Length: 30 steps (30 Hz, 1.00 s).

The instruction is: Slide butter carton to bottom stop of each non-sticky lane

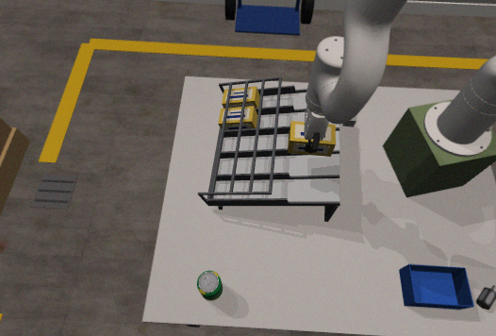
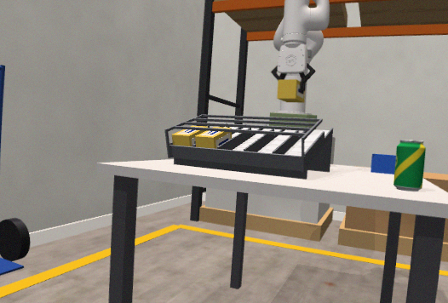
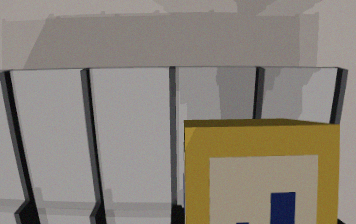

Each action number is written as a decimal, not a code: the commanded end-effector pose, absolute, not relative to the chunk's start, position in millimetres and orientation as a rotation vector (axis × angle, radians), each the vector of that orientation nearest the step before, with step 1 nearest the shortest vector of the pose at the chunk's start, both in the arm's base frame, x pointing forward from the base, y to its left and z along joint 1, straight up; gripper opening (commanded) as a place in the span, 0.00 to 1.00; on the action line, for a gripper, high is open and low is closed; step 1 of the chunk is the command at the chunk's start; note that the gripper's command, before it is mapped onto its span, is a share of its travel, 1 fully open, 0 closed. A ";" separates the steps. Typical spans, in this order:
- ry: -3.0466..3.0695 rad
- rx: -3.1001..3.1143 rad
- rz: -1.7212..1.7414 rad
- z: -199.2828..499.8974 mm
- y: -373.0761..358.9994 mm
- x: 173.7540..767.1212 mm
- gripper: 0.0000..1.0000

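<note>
The sloped shelf [image 1: 258, 202] [image 2: 238, 159] [image 3: 173, 140] has five lanes between dark dividers. One butter carton [image 1: 240, 95] [image 2: 184, 137] lies at the bottom stop of the end lane, at the top in the top view and left in the exterior view. A second carton [image 1: 239, 116] [image 2: 209, 139] lies at the stop of the lane beside it. My gripper [image 1: 313, 142] [image 2: 290, 87] is shut on the third carton [image 1: 326, 142] [image 2: 287, 91] [image 3: 262, 142]. It holds the carton in the air above the upper half of the shelf, clear of it. I cannot tell exactly which lane is beneath.
Dark guard bars [image 1: 273, 165] [image 2: 255, 123] cover the lower part of the lanes. A green can [image 1: 209, 284] [image 2: 410, 165], a blue bin [image 1: 407, 292] [image 2: 383, 163] and a small dark object [image 1: 487, 297] stand away from the shelf. The green robot base [image 1: 433, 172] is behind its high end.
</note>
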<state>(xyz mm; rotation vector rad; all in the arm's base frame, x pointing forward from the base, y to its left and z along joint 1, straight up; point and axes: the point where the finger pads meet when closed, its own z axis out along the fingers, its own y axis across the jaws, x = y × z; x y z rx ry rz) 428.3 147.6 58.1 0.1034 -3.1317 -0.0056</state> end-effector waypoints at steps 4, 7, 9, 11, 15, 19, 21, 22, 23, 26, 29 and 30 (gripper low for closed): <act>-3.133 0.103 -0.006 28.4 148.5 429.2 0.00; -3.133 0.103 -0.006 28.4 148.5 429.2 0.00; -3.133 0.103 -0.006 28.4 148.5 429.2 0.00; -3.133 0.103 -0.006 28.4 148.5 429.2 0.00; -3.133 0.103 -0.006 28.4 148.5 429.2 0.00; -3.049 0.098 0.013 18.6 148.1 429.2 0.00; -3.049 0.098 0.013 18.6 148.1 429.2 0.00; -3.049 0.098 0.013 18.6 148.1 429.2 0.00; -3.049 0.098 0.013 18.6 148.1 429.2 0.00; -3.049 0.098 0.013 18.6 148.1 429.2 0.00; -3.049 0.098 0.013 18.6 148.1 429.2 0.00; -3.049 0.098 0.013 18.6 148.1 429.2 0.00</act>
